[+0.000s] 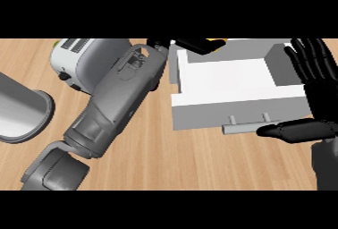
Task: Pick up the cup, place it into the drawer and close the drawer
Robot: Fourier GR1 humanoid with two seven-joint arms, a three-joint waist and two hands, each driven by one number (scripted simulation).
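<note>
The white drawer [224, 82] stands open at the upper right, its grey handle [247, 126] facing me. My left forearm crosses the counter diagonally, and my left hand [191, 44] is at the drawer's far left corner, partly cut off by the view's top. Its fingers curl over a small yellow cup [215, 40], of which only a sliver shows. My right hand [321, 89] rests open at the right edge with its fingers up. Its thumb lies just right of the handle.
A white and grey appliance [76, 56] stands at the upper left, partly behind my left forearm. A grey round pot [20, 112] lies at the left edge. Bare wooden counter [198, 165] stretches in front of the drawer.
</note>
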